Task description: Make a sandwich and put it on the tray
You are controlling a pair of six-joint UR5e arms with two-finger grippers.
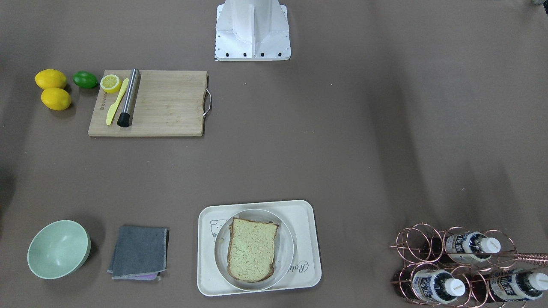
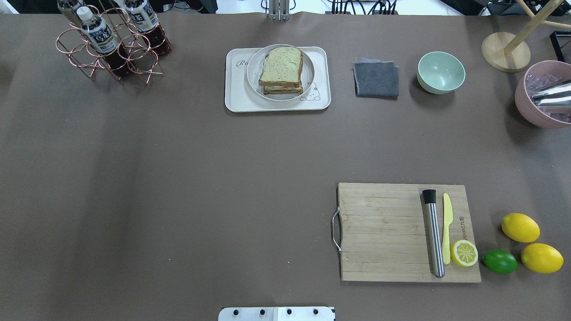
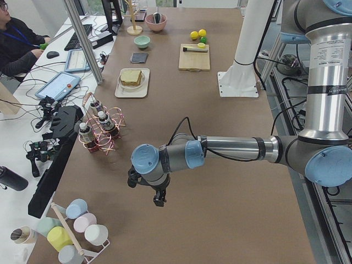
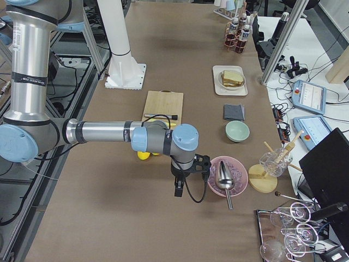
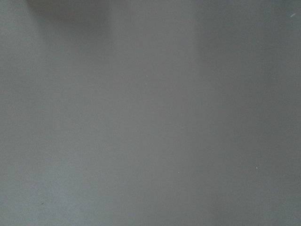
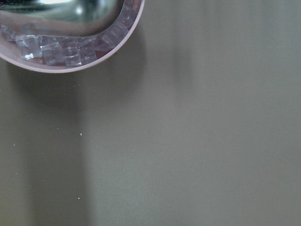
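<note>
The sandwich [image 2: 281, 69], two stacked slices of pale, brown-crusted bread, lies on a round grey plate [image 2: 252, 76] that stands on the cream-white tray [image 2: 234, 96] at the table's far middle. It also shows in the front-facing view [image 1: 251, 250]. The egg is hidden between the slices. My left gripper [image 3: 159, 201] hangs over bare table far to the left of the tray. My right gripper [image 4: 178, 190] hangs beside the pink bowl [image 4: 227, 176]. Both show only in the side views, so I cannot tell whether they are open or shut.
A wooden cutting board [image 2: 383, 232] holds a steel muddler [image 2: 433, 236], a yellow knife [image 2: 446, 227] and a lemon half [image 2: 464, 253]. Lemons [image 2: 520, 227] and a lime [image 2: 499, 261] lie beside it. A grey cloth [image 2: 376, 79], green bowl [image 2: 440, 72] and bottle rack [image 2: 111, 42] stand along the far edge.
</note>
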